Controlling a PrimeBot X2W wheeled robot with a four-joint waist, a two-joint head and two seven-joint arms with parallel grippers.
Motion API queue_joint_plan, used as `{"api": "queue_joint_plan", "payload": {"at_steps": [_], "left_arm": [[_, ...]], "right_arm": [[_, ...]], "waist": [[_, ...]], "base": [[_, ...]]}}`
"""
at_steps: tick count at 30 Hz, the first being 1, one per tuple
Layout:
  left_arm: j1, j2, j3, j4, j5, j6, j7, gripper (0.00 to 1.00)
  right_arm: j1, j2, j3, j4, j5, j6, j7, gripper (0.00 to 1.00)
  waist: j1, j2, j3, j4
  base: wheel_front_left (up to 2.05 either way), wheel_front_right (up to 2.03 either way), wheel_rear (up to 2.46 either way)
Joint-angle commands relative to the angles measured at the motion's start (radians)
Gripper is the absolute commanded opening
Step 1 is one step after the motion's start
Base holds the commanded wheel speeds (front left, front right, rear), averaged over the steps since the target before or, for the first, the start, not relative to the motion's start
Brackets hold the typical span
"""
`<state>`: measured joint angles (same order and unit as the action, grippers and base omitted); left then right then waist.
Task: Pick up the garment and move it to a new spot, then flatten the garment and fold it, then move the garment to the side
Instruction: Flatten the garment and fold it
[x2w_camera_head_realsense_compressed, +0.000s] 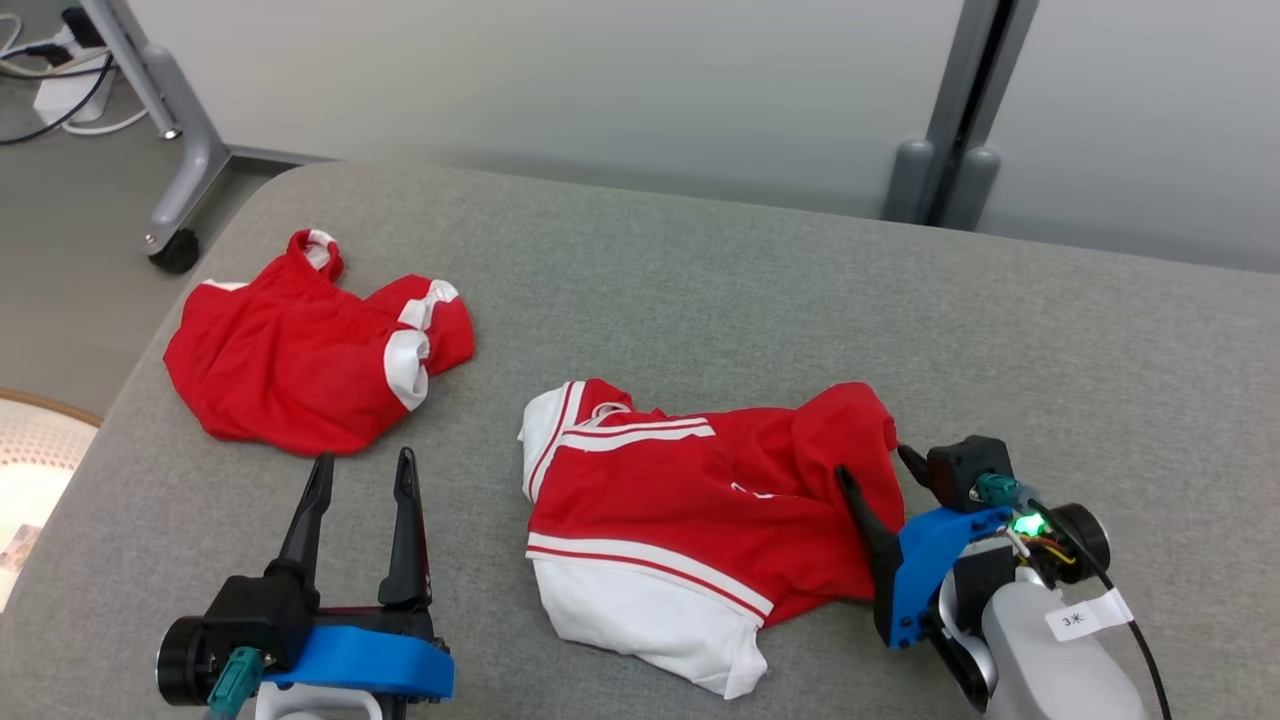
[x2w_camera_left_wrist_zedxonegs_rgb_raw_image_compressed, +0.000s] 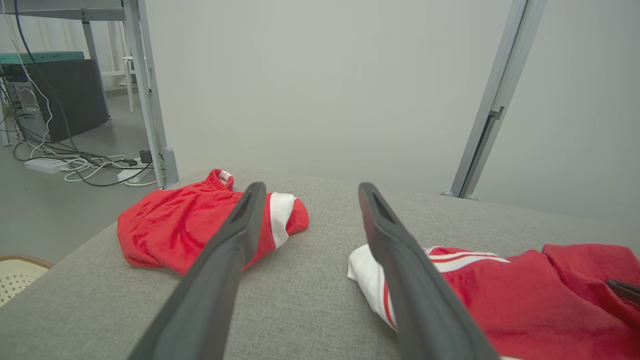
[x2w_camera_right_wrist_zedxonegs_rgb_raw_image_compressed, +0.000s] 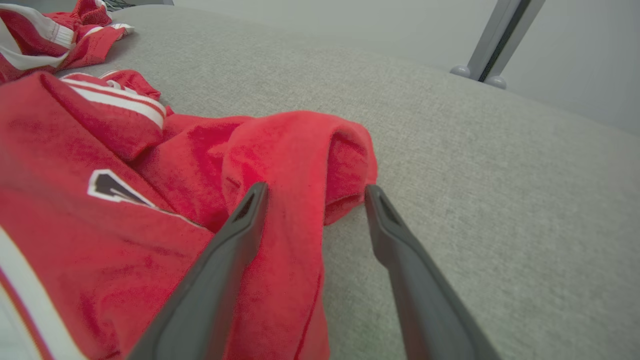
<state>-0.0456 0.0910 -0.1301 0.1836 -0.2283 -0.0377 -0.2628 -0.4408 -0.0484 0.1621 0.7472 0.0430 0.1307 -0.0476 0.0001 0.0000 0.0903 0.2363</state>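
A red garment with white stripes and a white hem (x2w_camera_head_realsense_compressed: 680, 510) lies rumpled on the grey padded table (x2w_camera_head_realsense_compressed: 760, 290), near its middle. My right gripper (x2w_camera_head_realsense_compressed: 875, 465) is low at the garment's right edge, open. In the right wrist view its fingers (x2w_camera_right_wrist_zedxonegs_rgb_raw_image_compressed: 316, 189) straddle a raised red fold (x2w_camera_right_wrist_zedxonegs_rgb_raw_image_compressed: 300, 155): one finger lies over the cloth, the other over bare table. My left gripper (x2w_camera_head_realsense_compressed: 363, 460) hovers open and holds nothing, left of the garment, pointing across the bare strip of table (x2w_camera_left_wrist_zedxonegs_rgb_raw_image_compressed: 311, 189).
A second red garment with white cuffs (x2w_camera_head_realsense_compressed: 300, 350) lies crumpled at the table's left end. Past that edge are a wheeled metal leg (x2w_camera_head_realsense_compressed: 180, 160), floor cables (x2w_camera_left_wrist_zedxonegs_rgb_raw_image_compressed: 85, 165) and a pale woven basket (x2w_camera_head_realsense_compressed: 30, 450). A grey post (x2w_camera_head_realsense_compressed: 960, 110) stands behind the table.
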Motion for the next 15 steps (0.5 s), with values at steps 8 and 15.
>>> {"api": "queue_joint_plan", "payload": {"at_steps": [8, 15], "left_arm": [[-0.033, -0.019, 0.008, 0.017, 0.013, -0.017, -0.003, 1.00], [-0.032, -0.027, 0.012, 0.025, 0.017, -0.023, -0.003, 1.00]], "right_arm": [[-0.074, -0.005, 0.039, 0.140, 0.067, 0.000, -0.100, 0.00], [-0.099, -0.005, -0.061, 0.168, 0.089, 0.000, -0.201, 0.00]], "waist": [[-0.0001, 0.0000, 0.031, 0.025], [-0.0001, 0.0000, 0.012, -0.022]], "base": [[0.00, 0.00, 0.00], [0.00, 0.00, 0.00]]}}
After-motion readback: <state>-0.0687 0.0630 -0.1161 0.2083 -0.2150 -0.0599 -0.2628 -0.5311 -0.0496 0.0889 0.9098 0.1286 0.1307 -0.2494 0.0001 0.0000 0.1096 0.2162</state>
